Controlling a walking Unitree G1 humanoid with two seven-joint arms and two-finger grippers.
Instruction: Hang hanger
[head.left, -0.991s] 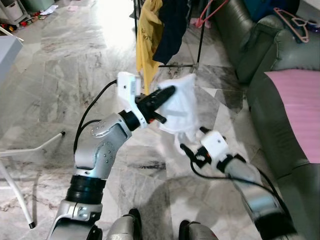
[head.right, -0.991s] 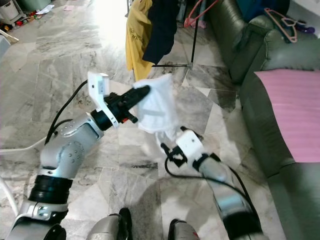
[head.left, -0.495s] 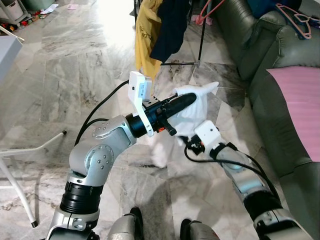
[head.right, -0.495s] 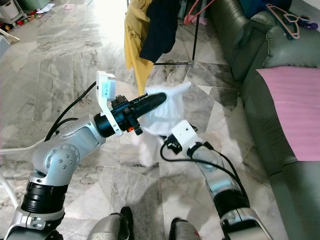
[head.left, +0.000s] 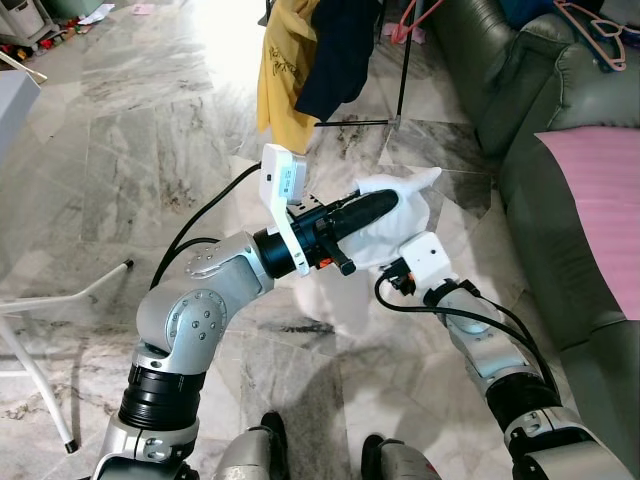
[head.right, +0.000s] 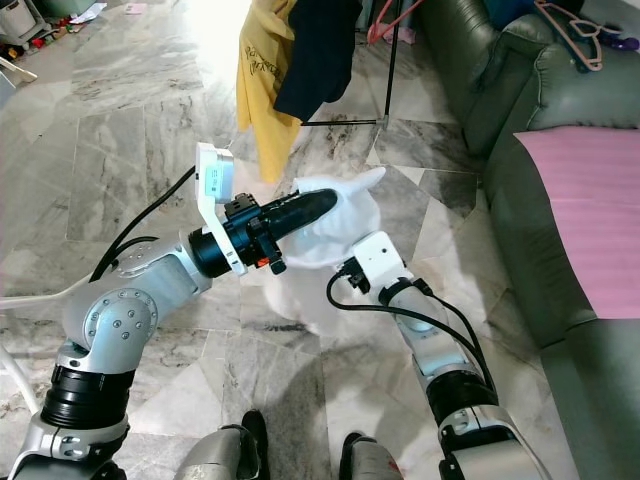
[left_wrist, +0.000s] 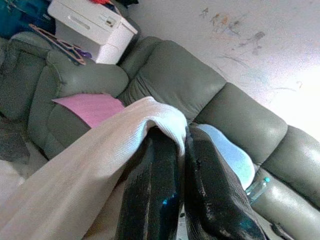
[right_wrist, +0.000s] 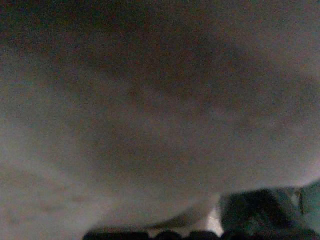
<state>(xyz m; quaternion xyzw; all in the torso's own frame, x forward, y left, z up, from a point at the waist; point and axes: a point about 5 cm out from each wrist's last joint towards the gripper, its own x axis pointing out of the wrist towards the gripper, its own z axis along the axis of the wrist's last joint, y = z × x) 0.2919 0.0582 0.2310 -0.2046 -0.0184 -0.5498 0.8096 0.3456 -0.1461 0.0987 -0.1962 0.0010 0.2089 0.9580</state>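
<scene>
My left gripper (head.left: 386, 203) is held out in front of me at chest height, shut on a fold of a white garment (head.left: 405, 222). In the left wrist view its black fingers (left_wrist: 155, 165) pinch the cloth's edge (left_wrist: 100, 150). My right gripper (head.left: 398, 272) reaches up from below, right against the hanging underside of the same garment. The right wrist view is dim, with pale cloth (right_wrist: 150, 100) close to the lens. Pink hangers (head.left: 592, 22) lie on top of the sofa back at the far right. Another pink hanger (head.left: 418, 18) hangs by the drying rack.
A black drying rack (head.left: 403, 62) stands ahead with a yellow shirt (head.left: 280, 75) and a dark garment (head.left: 338, 50) on it. A green sofa (head.left: 545, 150) with a pink cloth (head.left: 600, 200) runs along my right. A white stand's leg (head.left: 70, 295) lies at left on the marble floor.
My left arm has swung the white garment to the right. My right gripper has moved across to the cloth's underside. The camera has tilted slightly.
</scene>
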